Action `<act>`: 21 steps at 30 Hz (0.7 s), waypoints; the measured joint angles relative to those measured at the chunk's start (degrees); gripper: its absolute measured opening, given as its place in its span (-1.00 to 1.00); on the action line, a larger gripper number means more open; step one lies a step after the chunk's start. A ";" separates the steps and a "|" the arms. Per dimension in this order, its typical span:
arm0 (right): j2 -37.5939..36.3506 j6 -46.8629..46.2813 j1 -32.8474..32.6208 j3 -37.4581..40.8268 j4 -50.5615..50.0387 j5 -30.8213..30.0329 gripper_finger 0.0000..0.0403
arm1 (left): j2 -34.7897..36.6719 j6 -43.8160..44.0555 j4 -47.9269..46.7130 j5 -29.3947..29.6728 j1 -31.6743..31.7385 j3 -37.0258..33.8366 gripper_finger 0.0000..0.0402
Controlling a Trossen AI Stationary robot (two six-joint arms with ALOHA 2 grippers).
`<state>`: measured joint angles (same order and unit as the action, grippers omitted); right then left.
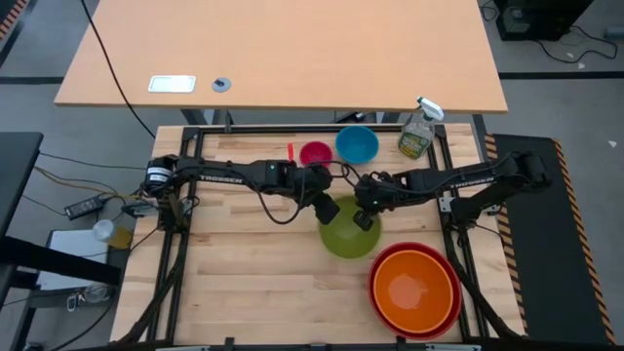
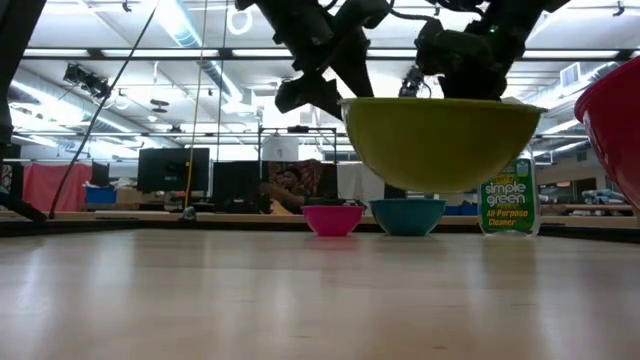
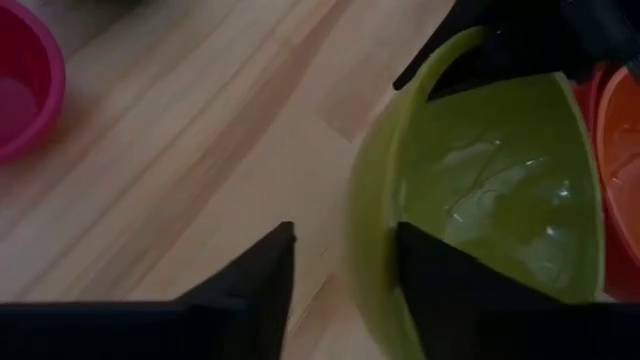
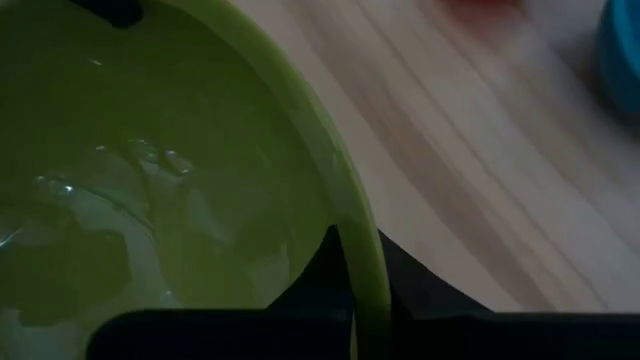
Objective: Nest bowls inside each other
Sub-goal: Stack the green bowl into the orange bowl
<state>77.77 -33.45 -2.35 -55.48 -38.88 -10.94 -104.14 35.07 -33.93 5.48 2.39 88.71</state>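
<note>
The lime green bowl (image 1: 348, 232) hangs clear of the table in the low view (image 2: 440, 140), upright. My right gripper (image 4: 357, 240) is shut on its rim on the side toward the table's right. My left gripper (image 3: 345, 230) is open at the opposite side of the rim, one finger outside the bowl (image 3: 490, 190) and one inside. The orange bowl (image 1: 414, 288) sits inside the red bowl (image 1: 390, 255) at the near right. The pink bowl (image 1: 315, 153) and the blue bowl (image 1: 357, 144) stand apart at the far edge, each on its base. My right gripper pinches the green bowl's rim (image 4: 350, 215) between its two fingers, one inside the bowl and one outside. The fingers slant down onto it from the table's right. The bowl is lifted clear, upright and about level. My left gripper's inner finger (image 3: 440, 290) lies close against the bowl's inner wall; whether it touches, I cannot tell.
A clear spray bottle (image 1: 417, 132) stands at the far right, beside the blue bowl. The red and orange bowls lie just near and right of the green bowl. Bare wooden tabletop (image 1: 244, 273) fills the near left.
</note>
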 joint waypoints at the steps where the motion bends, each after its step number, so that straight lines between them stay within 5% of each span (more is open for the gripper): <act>1: -0.18 0.35 0.16 0.00 -0.47 0.79 -0.92 | 0.00 0.00 0.07 0.00 0.00 0.00 -0.02; 7: -4.74 3.98 0.72 0.00 -4.06 6.97 -0.91 | 2.18 -3.91 1.32 -5.44 -0.03 0.00 0.25; 15: -13.12 3.48 -0.24 0.00 -16.36 11.31 -0.90 | 5.38 -11.68 5.90 -7.69 -1.65 0.08 0.27; 21: -21.94 1.68 -4.63 0.00 -15.82 11.59 -0.90 | 5.15 -15.27 4.77 -4.64 -0.77 0.11 0.27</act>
<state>55.83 -31.77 -6.98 -55.48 -54.70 0.65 -98.99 19.80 -29.16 0.83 1.62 88.82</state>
